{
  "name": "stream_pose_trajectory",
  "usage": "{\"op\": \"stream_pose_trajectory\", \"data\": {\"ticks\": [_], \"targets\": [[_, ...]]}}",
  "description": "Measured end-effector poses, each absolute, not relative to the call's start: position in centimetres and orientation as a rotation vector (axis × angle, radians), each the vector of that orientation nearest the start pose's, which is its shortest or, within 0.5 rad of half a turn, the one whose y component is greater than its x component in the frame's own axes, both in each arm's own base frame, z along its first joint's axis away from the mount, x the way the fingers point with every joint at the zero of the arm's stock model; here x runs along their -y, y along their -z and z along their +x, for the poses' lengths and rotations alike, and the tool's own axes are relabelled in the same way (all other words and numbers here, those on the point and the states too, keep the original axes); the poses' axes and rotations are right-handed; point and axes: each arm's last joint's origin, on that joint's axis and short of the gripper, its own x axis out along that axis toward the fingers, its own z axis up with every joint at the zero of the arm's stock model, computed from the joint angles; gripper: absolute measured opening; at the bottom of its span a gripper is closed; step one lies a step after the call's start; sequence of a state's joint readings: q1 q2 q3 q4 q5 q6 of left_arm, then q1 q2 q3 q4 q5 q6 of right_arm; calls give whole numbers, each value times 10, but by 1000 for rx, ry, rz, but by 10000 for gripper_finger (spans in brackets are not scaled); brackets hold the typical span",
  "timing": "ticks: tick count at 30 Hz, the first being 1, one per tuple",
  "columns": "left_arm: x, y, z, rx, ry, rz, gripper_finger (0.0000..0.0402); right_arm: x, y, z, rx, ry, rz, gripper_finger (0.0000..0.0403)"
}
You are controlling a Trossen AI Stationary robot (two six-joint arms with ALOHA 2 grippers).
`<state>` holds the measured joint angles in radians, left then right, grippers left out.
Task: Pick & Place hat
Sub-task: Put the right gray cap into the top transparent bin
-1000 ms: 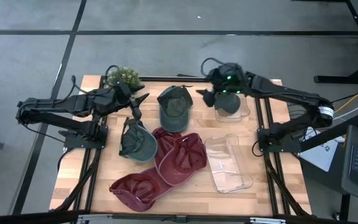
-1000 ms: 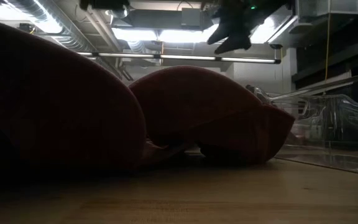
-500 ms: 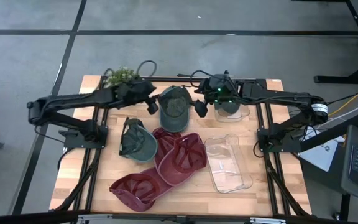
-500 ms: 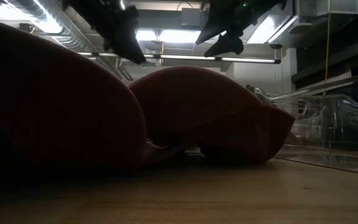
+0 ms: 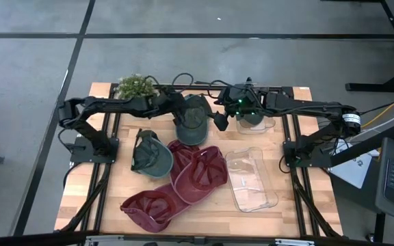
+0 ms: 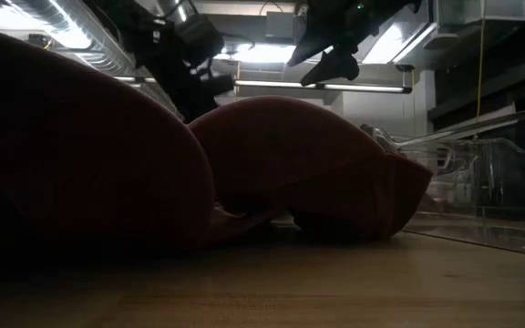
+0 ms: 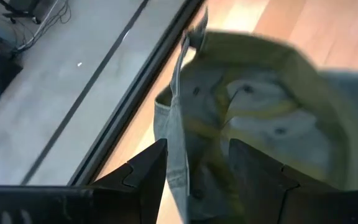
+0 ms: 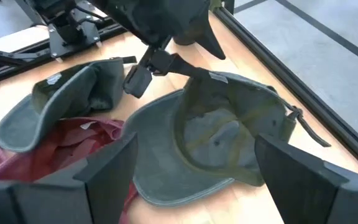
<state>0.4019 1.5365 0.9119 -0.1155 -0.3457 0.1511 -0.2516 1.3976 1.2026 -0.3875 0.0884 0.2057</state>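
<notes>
Both arms close in on the upturned green cap (image 5: 192,119), left pincer (image 7: 191,171) parted astride its back rim, right pincer (image 8: 194,165) spread above, so next comes the squeeze.

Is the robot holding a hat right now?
No hat is held. The left tool straddles the green cap's back rim, fingers apart; the right tool hovers open above it.

**Wooden table, lots of caps**

The light wood table (image 5: 87,198) is pretty crowded. Two green caps lie on it: one at the back (image 5: 191,117), one left of the middle (image 5: 150,156). Dark red caps (image 5: 198,171) pile up toward the front. Two clear plastic bins (image 5: 252,179) sit on the right, and a small leafy plant (image 5: 135,85) fills the back left corner.
</notes>
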Motion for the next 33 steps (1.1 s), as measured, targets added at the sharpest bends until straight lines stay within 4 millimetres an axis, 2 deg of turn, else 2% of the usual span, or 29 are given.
{"op": "stream_pose_trajectory", "data": {"ticks": [12,19,22,27,30,33], "targets": [[-151,-176,292,-907,-665,142,169,80,-316,300,-576,397,241,319],[-161,-163,292,-956,-747,185,163,80,-314,300,-594,398,242,320],[-164,-163,291,-956,-735,200,129,80,-312,299,-615,400,247,319],[-166,-165,291,-935,-711,182,22,80,-312,298,-620,403,255,320],[-166,-168,290,-919,-718,180,7,80,-312,298,-613,415,290,319],[-161,-183,291,-868,-716,239,6,80,-312,298,-605,427,327,319]]}}
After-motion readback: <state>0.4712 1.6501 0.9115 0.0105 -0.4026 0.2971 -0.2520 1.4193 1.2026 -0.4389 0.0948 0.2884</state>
